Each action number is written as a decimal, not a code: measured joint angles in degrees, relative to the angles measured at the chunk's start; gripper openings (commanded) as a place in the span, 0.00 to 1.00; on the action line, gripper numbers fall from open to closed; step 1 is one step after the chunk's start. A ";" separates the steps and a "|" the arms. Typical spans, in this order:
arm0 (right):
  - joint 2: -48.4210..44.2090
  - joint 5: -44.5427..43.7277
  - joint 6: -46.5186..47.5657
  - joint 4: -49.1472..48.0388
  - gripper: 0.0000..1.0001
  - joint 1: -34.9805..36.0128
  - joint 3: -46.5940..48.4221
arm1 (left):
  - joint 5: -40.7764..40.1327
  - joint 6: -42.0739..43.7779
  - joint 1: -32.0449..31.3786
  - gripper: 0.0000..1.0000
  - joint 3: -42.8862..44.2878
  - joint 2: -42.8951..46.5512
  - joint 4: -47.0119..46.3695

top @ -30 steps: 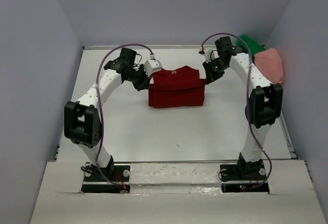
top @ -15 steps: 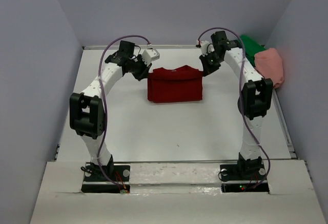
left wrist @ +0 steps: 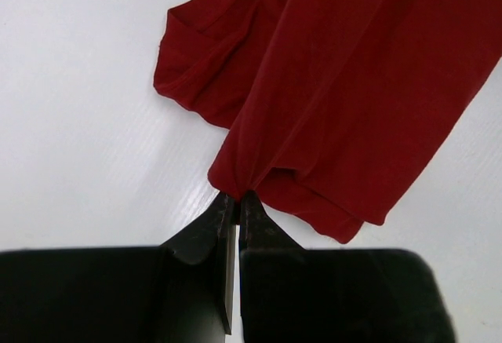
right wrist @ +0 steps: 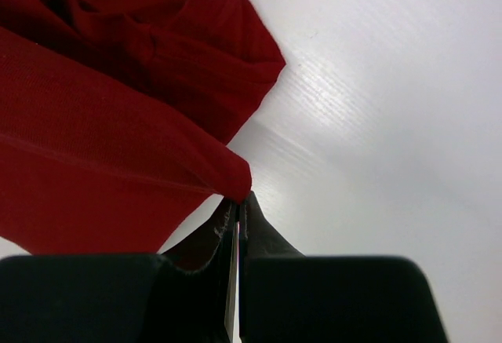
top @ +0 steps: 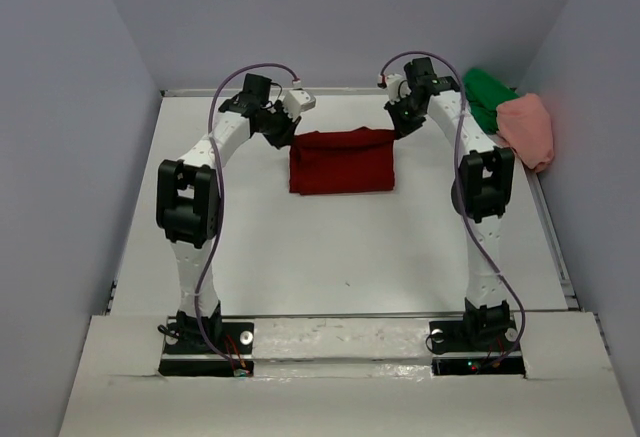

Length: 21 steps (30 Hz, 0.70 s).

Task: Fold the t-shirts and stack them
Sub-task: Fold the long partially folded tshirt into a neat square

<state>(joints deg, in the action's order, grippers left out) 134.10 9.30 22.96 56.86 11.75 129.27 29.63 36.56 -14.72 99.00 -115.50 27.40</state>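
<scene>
Dark red soft fabric short-sleeved t-shirt (top: 342, 162) lies on the white table (top: 330, 257) with its upper layer still held up by the two grippers. Its collar and shoulders, in plain sight a second ago, are now mostly hidden from the top camera behind the raised edge. Both arms are drawing the doubled layer away from their bases toward the far edge, and the cloth is not yet one tidy block. On this evidence the fold is not yet laid, and what remains is to lower the layer, let go, perhaps fold once more, and start the stack.

Salmon pink soft fabric t-shirt (top: 528, 129) and bright green soft fabric t-shirt (top: 487, 92) sit bunched and touching, well apart from the right gripper on its outer side, against the wall. Neither is folded, so the task looks to be in its early part.

Left gripper (top: 287, 135) stands at the red garment's far left corner. In the left wrist view its black fingers (left wrist: 237, 202) are pressed together on a pinch of red cloth, which puckers at the tips and fans out beyond them. Right gripper (top: 399, 127) holds the opposite far corner. In the right wrist view its fingers (right wrist: 238, 202) show only a hairline slit between them and clamp the folded corner of the same shirt, with bare table just beside the tips on the right.
</scene>
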 measured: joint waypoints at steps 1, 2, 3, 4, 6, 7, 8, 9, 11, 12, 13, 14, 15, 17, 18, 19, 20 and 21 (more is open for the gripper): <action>0.42 -0.28 0.07 -0.35 0.00 0.00 0.52 | -0.02 -0.02 0.00 0.00 0.28 -0.55 -0.15; 1.20 -0.59 0.15 -0.94 0.00 0.00 1.36 | -0.09 -0.02 0.04 0.00 0.98 -1.53 -0.33; 1.60 -0.81 0.17 -1.33 0.00 0.02 1.79 | -0.13 -0.04 0.09 0.00 1.38 -2.01 -0.50; 2.54 -1.14 0.22 -1.90 0.00 0.00 2.54 | -0.15 -0.15 0.22 0.00 1.97 -2.89 -0.92; 3.56 -1.49 0.31 -2.71 0.00 0.02 3.04 | -0.20 -0.31 0.42 0.00 2.60 -3.98 -1.70; 4.00 -1.62 0.39 -2.97 0.00 0.02 3.13 | -0.20 -0.48 0.52 0.00 2.84 -4.57 -2.19; 4.44 -1.68 0.48 -3.23 0.00 0.02 3.37 | -0.22 -0.55 0.59 0.00 2.84 -4.92 -2.62; 5.14 -1.84 0.66 -3.54 0.00 0.02 3.82 | -0.24 -0.66 0.68 0.00 2.89 -5.44 -2.95; 6.27 -1.95 0.85 -4.02 0.00 0.04 4.55 | -0.48 -0.81 0.72 0.00 2.91 -6.08 -3.61; 6.67 -2.03 0.90 -4.37 0.00 0.07 4.66 | -0.61 -0.90 0.72 0.01 2.93 -6.29 -4.04; 7.10 -2.05 0.94 -4.72 0.00 0.09 4.74 | -0.83 -1.07 0.72 0.08 2.93 -6.60 -4.61; 7.43 -2.05 1.03 -4.90 0.00 0.11 4.74 | -1.11 -1.29 0.74 0.18 2.93 -6.84 -5.25; 7.65 -2.08 1.05 -5.07 0.06 0.13 4.74 | -1.31 -1.49 0.76 0.26 2.93 -6.97 -5.79; 7.78 -2.80 1.07 -5.68 0.47 0.20 4.74 | -1.88 -1.88 0.85 0.58 2.93 -7.21 -6.93; 7.80 -3.63 1.03 -6.29 0.63 0.24 4.74 | -2.78 -2.03 1.03 0.70 2.93 -7.23 -7.52; 7.78 -4.13 1.44 -6.67 0.74 0.20 4.74 | -3.50 -2.25 1.40 0.90 2.91 -7.23 -8.35; 7.78 -4.92 1.27 -7.21 0.86 0.17 4.83 | -4.22 -2.91 1.70 0.95 2.86 -7.23 -9.01; 7.80 -5.75 1.40 -8.02 0.91 0.00 4.96 | -5.18 -3.58 2.16 0.98 2.71 -7.23 -10.38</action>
<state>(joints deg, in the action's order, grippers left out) 141.91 3.55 24.36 48.84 11.75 134.23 24.45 32.97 -12.56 101.71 -122.74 17.02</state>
